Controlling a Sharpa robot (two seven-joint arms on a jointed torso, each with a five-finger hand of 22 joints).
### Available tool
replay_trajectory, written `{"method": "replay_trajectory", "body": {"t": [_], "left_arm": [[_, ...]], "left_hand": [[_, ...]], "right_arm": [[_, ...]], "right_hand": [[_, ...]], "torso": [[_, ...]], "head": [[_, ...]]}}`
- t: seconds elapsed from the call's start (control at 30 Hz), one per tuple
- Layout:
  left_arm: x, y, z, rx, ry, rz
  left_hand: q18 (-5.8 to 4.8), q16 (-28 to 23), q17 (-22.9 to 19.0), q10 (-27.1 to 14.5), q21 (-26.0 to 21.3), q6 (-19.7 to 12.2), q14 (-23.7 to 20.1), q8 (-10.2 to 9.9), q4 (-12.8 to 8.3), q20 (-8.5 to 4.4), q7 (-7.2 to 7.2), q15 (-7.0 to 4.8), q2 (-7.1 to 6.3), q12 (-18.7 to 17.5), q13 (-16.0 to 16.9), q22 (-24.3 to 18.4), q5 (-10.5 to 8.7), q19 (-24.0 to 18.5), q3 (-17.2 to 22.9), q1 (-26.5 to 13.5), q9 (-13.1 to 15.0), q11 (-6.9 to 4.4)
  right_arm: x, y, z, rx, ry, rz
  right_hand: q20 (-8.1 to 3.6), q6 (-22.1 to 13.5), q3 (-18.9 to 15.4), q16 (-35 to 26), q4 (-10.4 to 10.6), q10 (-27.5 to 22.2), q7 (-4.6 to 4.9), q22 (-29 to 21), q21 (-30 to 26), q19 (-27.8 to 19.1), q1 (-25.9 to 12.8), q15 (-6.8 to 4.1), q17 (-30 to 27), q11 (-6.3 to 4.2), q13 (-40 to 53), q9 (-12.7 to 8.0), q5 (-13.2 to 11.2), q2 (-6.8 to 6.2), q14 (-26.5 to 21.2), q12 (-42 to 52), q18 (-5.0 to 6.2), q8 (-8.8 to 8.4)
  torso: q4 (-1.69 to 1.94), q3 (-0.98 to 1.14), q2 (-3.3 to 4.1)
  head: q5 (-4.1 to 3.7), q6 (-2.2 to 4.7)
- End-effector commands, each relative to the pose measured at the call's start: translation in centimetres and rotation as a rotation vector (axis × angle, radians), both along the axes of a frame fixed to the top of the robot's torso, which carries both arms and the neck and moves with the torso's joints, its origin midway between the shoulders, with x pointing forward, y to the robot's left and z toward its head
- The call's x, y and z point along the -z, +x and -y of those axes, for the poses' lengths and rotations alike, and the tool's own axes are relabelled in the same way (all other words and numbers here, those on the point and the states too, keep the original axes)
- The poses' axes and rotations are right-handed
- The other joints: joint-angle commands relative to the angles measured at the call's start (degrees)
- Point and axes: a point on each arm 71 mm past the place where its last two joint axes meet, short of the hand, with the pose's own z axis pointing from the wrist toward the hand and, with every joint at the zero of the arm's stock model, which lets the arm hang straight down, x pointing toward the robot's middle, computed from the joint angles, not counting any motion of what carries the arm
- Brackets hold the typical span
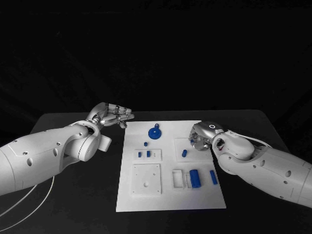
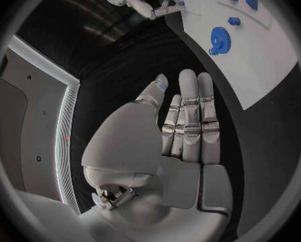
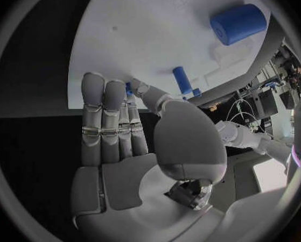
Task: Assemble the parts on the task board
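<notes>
The white task board (image 1: 170, 195) lies in the middle of the table. On it are a blue gear (image 1: 154, 132), small blue pieces (image 1: 146, 154) and two blue blocks (image 1: 195, 176). My left hand (image 1: 112, 115) hovers off the board's far left corner; in the left wrist view its fingers (image 2: 187, 118) are straight and together, holding nothing, with the gear (image 2: 219, 38) beyond them. My right hand (image 1: 202, 136) hangs over the board's right side, near a blue piece (image 1: 185, 153). In the right wrist view that hand (image 3: 123, 134) holds a small blue piece, with a blue peg (image 3: 183, 80) by its thumb and a blue cylinder (image 3: 238, 23) further off.
White raised fixtures stand on the board: a square plate (image 1: 146, 179) near the front left and a small frame (image 1: 178, 178) beside the blocks. Black table (image 1: 79, 195) surrounds the board. A thin cable (image 1: 29, 200) runs under my left arm.
</notes>
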Motion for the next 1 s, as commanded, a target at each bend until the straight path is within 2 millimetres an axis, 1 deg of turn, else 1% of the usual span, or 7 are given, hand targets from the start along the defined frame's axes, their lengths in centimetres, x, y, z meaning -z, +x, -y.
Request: {"method": "replay_trajectory", "body": {"t": [0.03,0.4,0.6,0.67,0.73,0.87,1.0], "left_arm": [[-0.2,0.1,0.2,0.019,-0.014,0.006],[-0.1,0.4,-0.1,0.009,-0.008,0.007],[0.1,0.9,-0.6,-0.005,-0.001,0.007],[0.1,1.0,-0.7,-0.01,0.001,0.007],[0.2,1.1,-0.9,-0.015,0.004,0.007],[0.3,1.4,-1.1,-0.022,0.008,0.006],[0.3,1.5,-0.9,-0.021,0.008,0.006]], "left_hand": [[-0.85,0.3,0.0,-0.1,0.3,-0.2,0.2,-0.3,-0.4,-0.03,0.0,0.0,0.71,-0.1,0.0,0.1,0.08,0.4,-0.1,0.0,0.0,-0.08],[-0.82,0.5,0.2,-0.2,0.4,-0.2,0.2,-0.3,-0.6,-0.04,0.0,-0.01,0.75,-0.1,0.0,0.3,0.09,0.4,-0.1,0.0,0.0,-0.07],[-0.82,0.5,0.2,-0.2,0.4,-0.2,0.2,-0.3,-0.6,-0.04,0.0,-0.01,0.75,-0.1,0.0,0.3,0.09,0.4,-0.1,0.0,0.0,-0.07],[-0.81,0.6,0.3,-0.3,0.5,-0.2,0.1,-0.3,-0.6,-0.02,0.03,0.01,0.8,-0.1,0.0,0.4,0.07,0.3,-0.1,0.0,0.0,-0.04],[-0.81,0.6,0.3,-0.3,0.5,-0.2,0.1,-0.3,-0.6,-0.02,0.03,0.01,0.8,-0.1,0.0,0.4,0.07,0.3,-0.1,0.0,0.0,-0.04],[-0.8,0.7,0.3,-0.3,0.5,-0.2,0.2,-0.3,-0.7,-0.02,0.05,0.0,0.8,-0.1,0.0,0.5,0.05,0.3,-0.1,-0.1,0.0,-0.04],[-0.8,0.7,0.3,-0.3,0.5,-0.2,0.2,-0.3,-0.7,-0.02,0.05,0.0,0.8,-0.1,0.0,0.5,0.05,0.3,-0.1,-0.1,0.0,-0.04]], "right_arm": [[0.0,-0.1,-0.1,0.013,-0.003,0.018],[-0.8,0.0,0.2,0.028,0.061,0.027],[-2.0,0.2,0.2,0.026,0.135,0.04],[-2.5,0.2,0.1,0.021,0.16,0.049],[-3.1,0.0,0.0,0.012,0.193,0.057],[-4.2,-0.6,-0.8,-0.022,0.252,0.062],[-4.6,-1.8,-2.6,-0.08,0.299,0.047]], "right_hand": [[-0.52,0.6,0.5,0.4,-0.5,0.7,-0.1,0.9,0.3,-0.2,-0.3,-0.62,-0.2,0.03,0.0,0.3,0.3,0.67,0.0,0.3,0.69,0.21],[-0.65,0.8,1.1,0.6,-1.2,1.0,-0.18,3.5,-1.2,0.1,-0.8,-0.76,-0.7,-0.04,0.0,0.7,-0.5,1.12,-0.1,0.3,0.67,0.21],[-0.73,0.8,0.9,0.6,-1.3,1.0,-0.18,4.5,-2.0,0.4,-0.7,-0.84,-0.8,-0.06,0.0,0.8,-1.0,1.23,-0.1,0.3,0.69,0.21],[-0.73,0.7,0.9,0.6,-1.2,0.9,-0.17,4.8,-2.4,0.4,-0.6,-0.83,-0.9,-0.04,0.0,0.8,-0.8,1.22,-0.2,0.3,0.69,0.2],[-0.72,0.7,0.7,0.5,-1.2,0.9,-0.15,5.1,-2.9,0.5,-0.5,-0.83,-1.0,-0.02,0.0,0.8,-0.7,1.31,-0.2,0.3,0.75,0.23],[-0.73,0.7,0.5,0.5,-1.1,0.9,-0.15,5.5,-3.4,0.7,-0.4,-0.83,-1.0,-0.01,0.0,0.8,-0.8,1.37,-0.1,0.3,0.86,0.2],[-0.68,0.6,0.2,0.4,-1.2,0.8,-0.13,6.1,-4.5,0.9,-0.3,-0.8,-1.1,0.01,0.0,0.8,-0.8,1.59,-0.2,0.3,1.0,0.2]], "torso": [[0.01,0.01,-0.01],[-0.12,-0.02,-0.17],[-0.01,-0.05,-0.46],[-0.05,-0.12,-0.63],[-0.06,-0.22,-0.78],[-0.11,-0.32,-1.16],[-0.17,-0.42,-1.43]], "head": [[-0.07,-0.13],[-0.07,-0.19],[-0.26,-0.11],[-0.2,-0.1],[-0.08,-0.14],[0.33,-0.28],[1.36,-0.53]]}}
